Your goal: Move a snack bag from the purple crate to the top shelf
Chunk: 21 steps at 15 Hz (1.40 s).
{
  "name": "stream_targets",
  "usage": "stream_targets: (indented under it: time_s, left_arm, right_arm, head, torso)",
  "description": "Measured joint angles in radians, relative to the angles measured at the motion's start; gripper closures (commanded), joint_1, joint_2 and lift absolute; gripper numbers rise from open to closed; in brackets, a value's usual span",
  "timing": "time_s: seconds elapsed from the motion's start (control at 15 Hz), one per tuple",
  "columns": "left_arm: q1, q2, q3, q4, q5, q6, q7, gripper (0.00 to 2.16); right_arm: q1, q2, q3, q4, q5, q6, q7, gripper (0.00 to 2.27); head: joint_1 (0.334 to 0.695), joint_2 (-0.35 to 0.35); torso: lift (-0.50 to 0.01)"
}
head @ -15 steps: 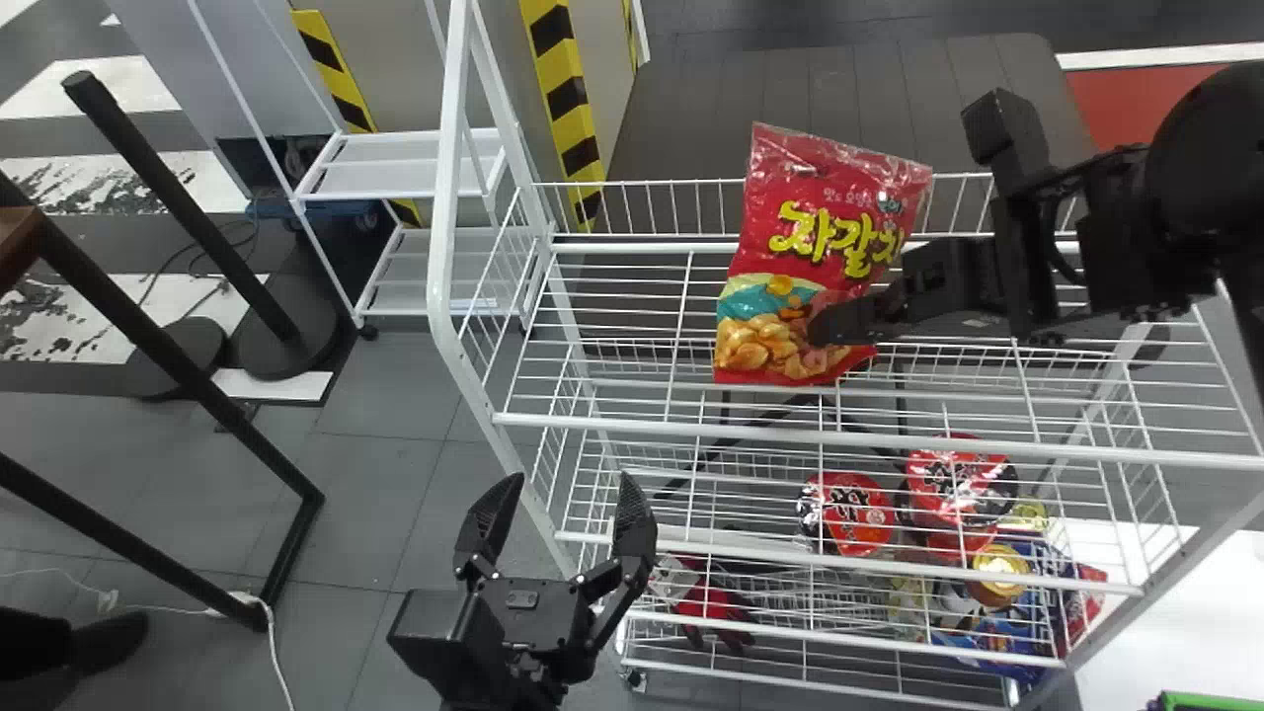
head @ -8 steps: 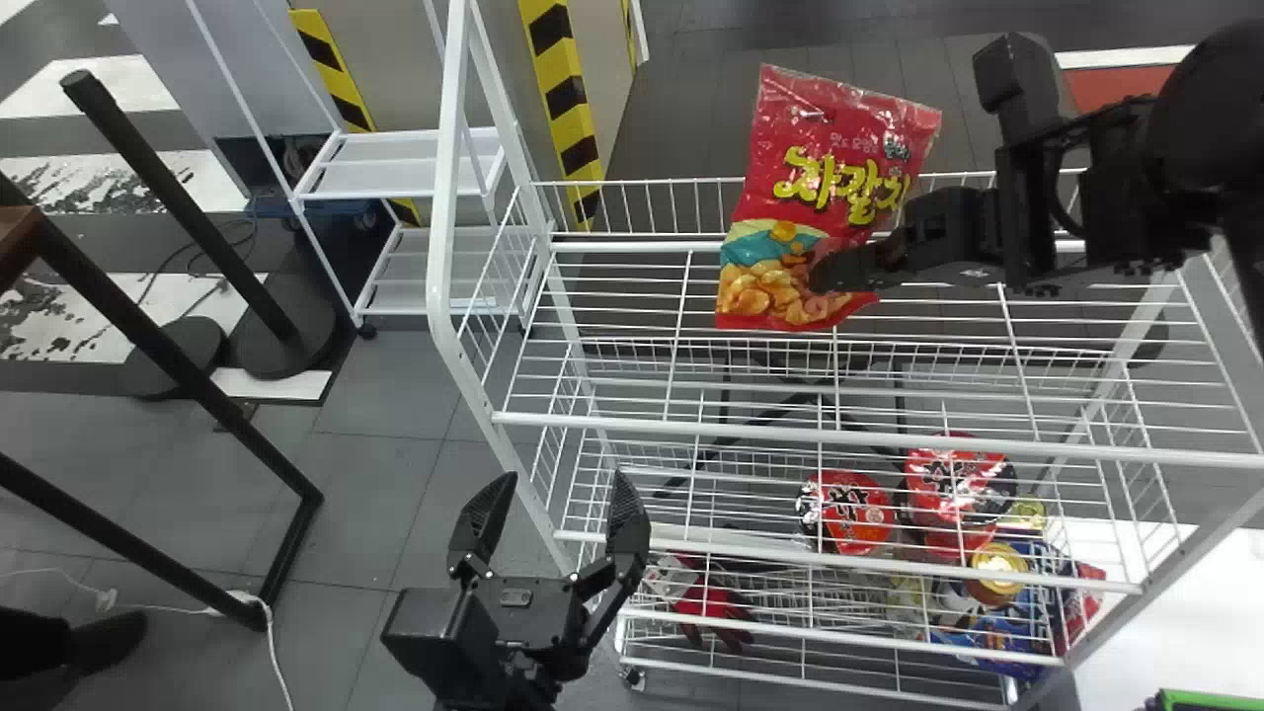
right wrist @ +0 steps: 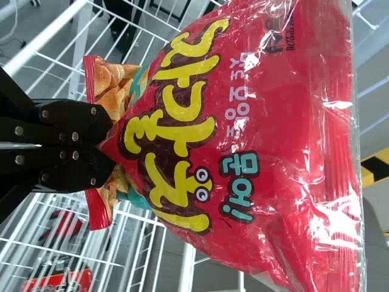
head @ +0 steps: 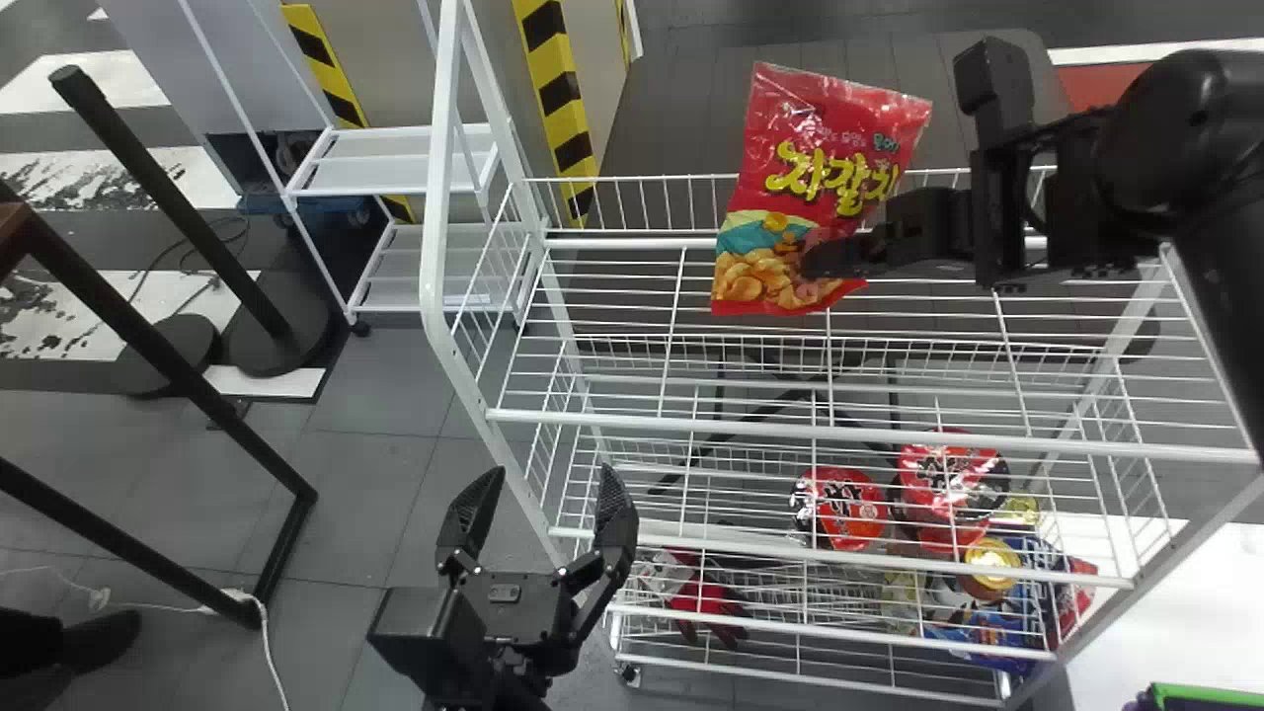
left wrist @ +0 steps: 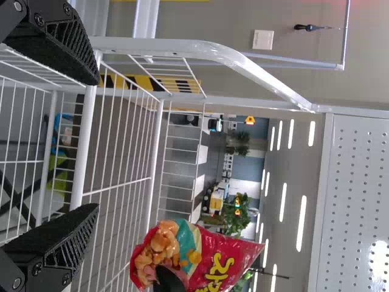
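Left gripper [head: 546,494], fingers apart, before the left end of the shelf [head: 691,426]. Right gripper [head: 822,260], clamped on the bag's [head: 829,148] lower part, holds it slightly tilted above the shelf; beyond the shelf's left end stands a cart [head: 395,163].

near seven o'clock in the head view, the left gripper [head: 546,476] is black, with a boxy housing [head: 427,632], a small grey plate [head: 505,592] and fingers [left wrist: 61,240] grainy-faced and ribbed along the sides. toward two o'clock, the black right arm [head: 1078,202] has a smooth rounded shell [head: 1175,128], a squared block [head: 992,77] and a looping dark cable [head: 1029,188]; silvery round screws [right wrist: 75,136] stud the black right gripper [head: 812,261].
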Motion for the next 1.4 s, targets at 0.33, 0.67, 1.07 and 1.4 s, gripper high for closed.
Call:
stream_targets:
  time_s: [0.33,0.67,1.07,1.4]
  left_arm:
    - [0.005,0.002,0.004,-0.001,0.002,-0.012,0.000,0.09]
    - [0.006,0.003,0.004,-0.002,0.002,-0.018,0.000,0.09]
    - [0.006,0.006,0.005,-0.001,0.003,-0.022,0.000,0.09]
    - [0.006,0.003,0.011,0.004,0.004,-0.022,-0.001,0.09]
  right_arm:
    - [0.012,0.000,0.044,0.051,-0.010,-0.166,-0.003,1.95]
    - [0.019,0.000,0.081,0.067,-0.011,-0.187,-0.022,1.95]
    - [0.034,0.000,0.099,0.112,-0.021,-0.270,-0.031,1.94]
    - [0.041,0.000,0.109,0.118,-0.031,-0.304,-0.030,1.09]
  head:
    - [0.695,0.204]
    - [0.695,0.213]
    - [0.695,0.215]
    - [0.695,0.223]
  torso:
    - [0.000]
    - [0.000]
    - [0.000]
    - [0.000]
